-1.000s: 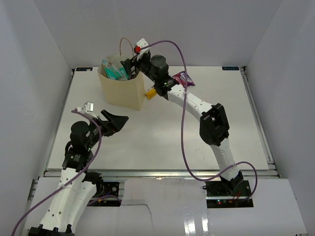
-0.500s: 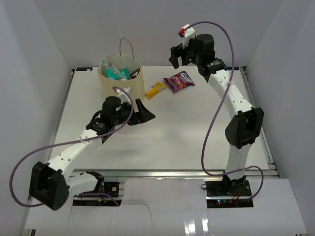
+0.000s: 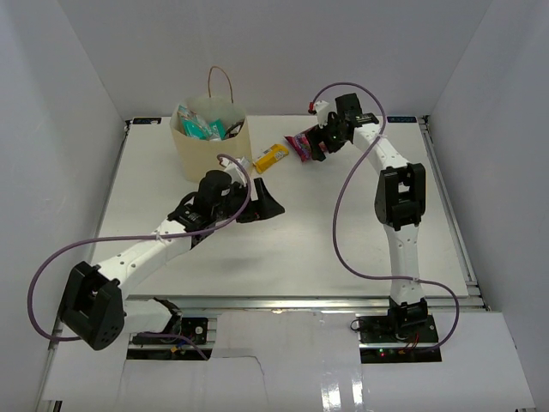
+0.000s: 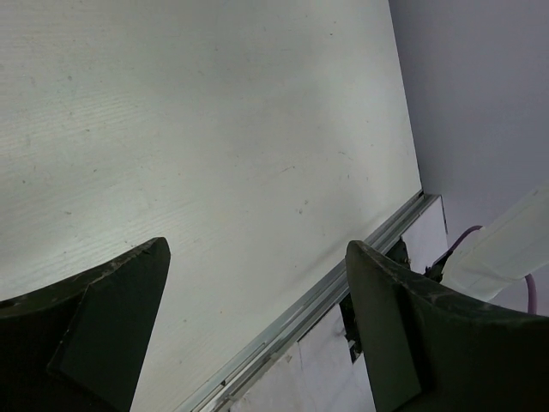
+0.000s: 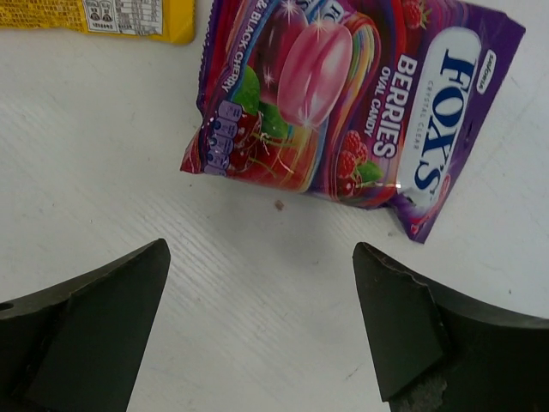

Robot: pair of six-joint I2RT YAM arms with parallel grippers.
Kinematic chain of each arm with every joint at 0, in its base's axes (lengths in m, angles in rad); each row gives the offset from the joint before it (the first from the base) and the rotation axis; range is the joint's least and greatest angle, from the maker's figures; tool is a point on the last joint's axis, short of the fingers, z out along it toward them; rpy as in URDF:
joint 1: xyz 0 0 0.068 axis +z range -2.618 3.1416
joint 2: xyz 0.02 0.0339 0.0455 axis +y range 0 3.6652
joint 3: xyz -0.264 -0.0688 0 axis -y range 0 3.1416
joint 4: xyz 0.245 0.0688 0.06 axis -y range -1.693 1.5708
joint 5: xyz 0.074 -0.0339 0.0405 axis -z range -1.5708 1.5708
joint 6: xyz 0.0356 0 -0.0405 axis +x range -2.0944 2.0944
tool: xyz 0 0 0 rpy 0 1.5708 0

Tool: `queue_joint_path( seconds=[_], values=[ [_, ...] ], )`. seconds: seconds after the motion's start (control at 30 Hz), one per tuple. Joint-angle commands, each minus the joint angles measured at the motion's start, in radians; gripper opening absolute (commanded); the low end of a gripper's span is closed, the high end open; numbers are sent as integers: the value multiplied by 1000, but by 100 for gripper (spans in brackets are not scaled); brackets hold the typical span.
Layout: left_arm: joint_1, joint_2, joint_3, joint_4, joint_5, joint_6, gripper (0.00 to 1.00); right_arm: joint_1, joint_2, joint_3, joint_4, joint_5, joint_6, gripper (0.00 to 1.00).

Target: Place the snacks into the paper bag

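Observation:
The paper bag [image 3: 211, 150] stands upright at the back left of the table, with teal and green packets [image 3: 196, 125] sticking out of its top. The small yellow bar [image 3: 270, 157] lies flat just right of the bag and shows at the top edge of the right wrist view [image 5: 103, 17]. The purple candy pack [image 3: 300, 144] lies right of the bar. My right gripper [image 3: 320, 144] is open and empty, low over the table beside the candy pack [image 5: 343, 94], jaws [image 5: 260, 249] apart. My left gripper [image 3: 266, 204] is open and empty above bare table [image 4: 257, 249], in front of the bag.
The table's metal edge rail [image 4: 343, 283] and a purple cable [image 4: 532, 287] show beyond the left fingers. White walls close in the table at the left, back and right. The right arm's purple cable [image 3: 343, 223] loops above the table's right half.
My right gripper left the bag's mouth, swung up and right, then came down by the candy pack. My left arm moved right from the left side to the table's middle.

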Motion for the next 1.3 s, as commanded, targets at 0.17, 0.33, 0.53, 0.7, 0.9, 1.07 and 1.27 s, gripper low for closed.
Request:
queue_joint_path(
  seconds=[0.17,0.33,0.53,0.7,0.9,1.07,1.27],
  values=[
    [-6,-121,-86,16,-44,-76,94,80,43,19,206,39,-7,92],
    [-6,-140,-105,19,-50,-97,94,123,93,17,289,134,39,95],
    [-6,-159,-118,30,-62,-123,94,132,158,12,386,445,70,100],
    [-6,-163,-141,67,-58,-137,94,129,153,-26,399,459,48,67],
    [-6,-146,-146,103,-53,-166,94,109,17,-204,391,279,63,8],
    [-6,-103,-183,251,-97,-353,95,39,-229,-405,401,-69,56,8],
    [-6,131,-42,245,-116,-505,97,16,-523,-773,408,-363,-13,8]
  ],
)
